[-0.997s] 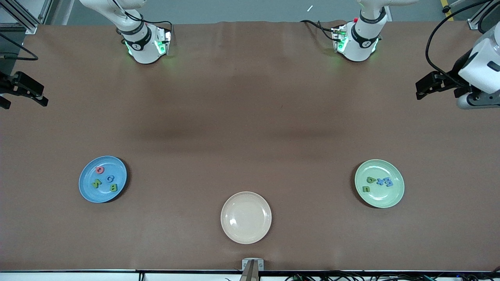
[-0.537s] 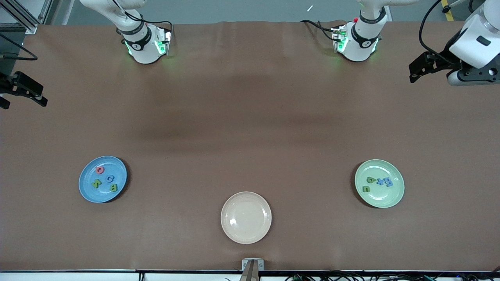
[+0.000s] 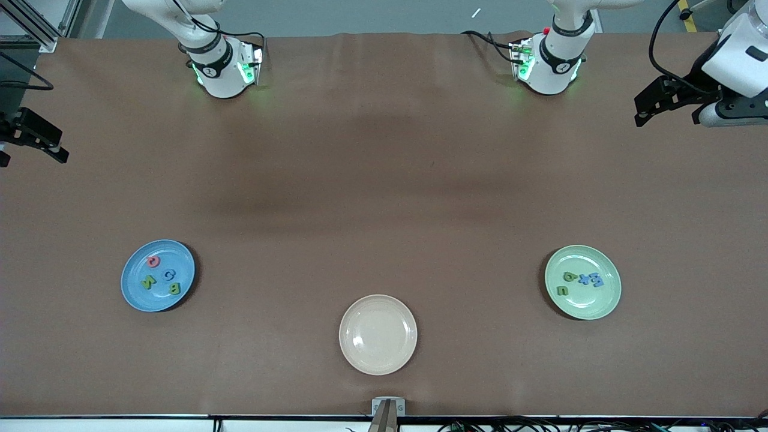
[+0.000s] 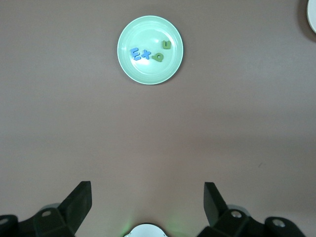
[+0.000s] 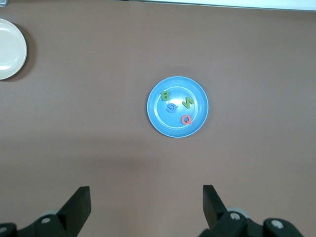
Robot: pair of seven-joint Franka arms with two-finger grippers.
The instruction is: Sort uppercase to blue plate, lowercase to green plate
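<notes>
The blue plate holds all four uppercase letters: pink-red Q, blue G, green N, green B. The green plate holds all four lowercase letters: green b/q shape, blue x, blue m, green n. My left gripper is open and empty, high at the left arm's end of the table. My right gripper is open and empty, high at the right arm's end. The left wrist view shows the green plate, the right wrist view the blue plate.
An empty cream-beige plate lies between the two plates, nearer to the front camera. The arm bases stand along the table's edge farthest from the camera. Brown cloth covers the table.
My left gripper has moved up and toward the robots' edge of the table. My right gripper has barely moved. Plates and letters have not moved.
</notes>
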